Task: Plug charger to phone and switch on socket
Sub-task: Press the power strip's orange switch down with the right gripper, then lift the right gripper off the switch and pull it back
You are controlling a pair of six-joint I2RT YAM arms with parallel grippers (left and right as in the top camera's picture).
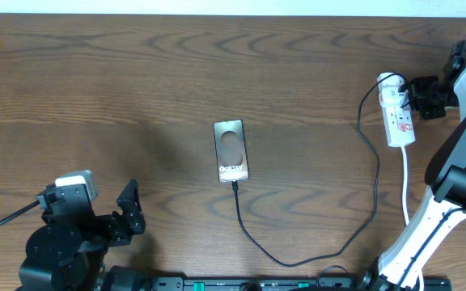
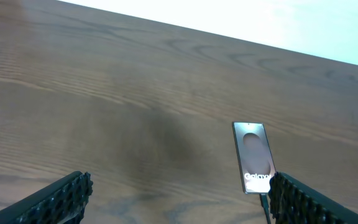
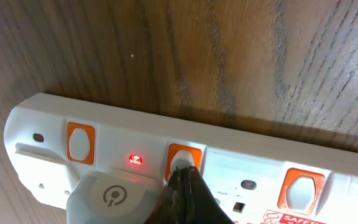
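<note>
Phone [image 1: 231, 151]: one, flat and face up mid-table, well clear of every edge, open wood all round. Charger [image 1: 376, 186]: one black cable. Its tip meets the phone's near short edge, but seating depth is not readable. It loops toward the near edge, then runs up to the socket [image 1: 398, 113]. Socket: one white strip by the right edge, toward the far right corner.

The right wrist view shows three orange switches [image 3: 81, 142] and one red lamp [image 3: 135, 160], lit. A pale plug [image 3: 110, 196] with a power icon is cut off by the frame bottom.

Right gripper [image 3: 182, 190]: fingers pressed together, tip on the middle switch, holding nothing. Contact point is partly hidden by the fingers.

Left gripper [image 1: 133, 208]: spread wide, empty, near the near left corner, well apart from the phone. In its wrist view the right finger [image 2: 303, 199] covers only a corner of the phone's connector end.
</note>
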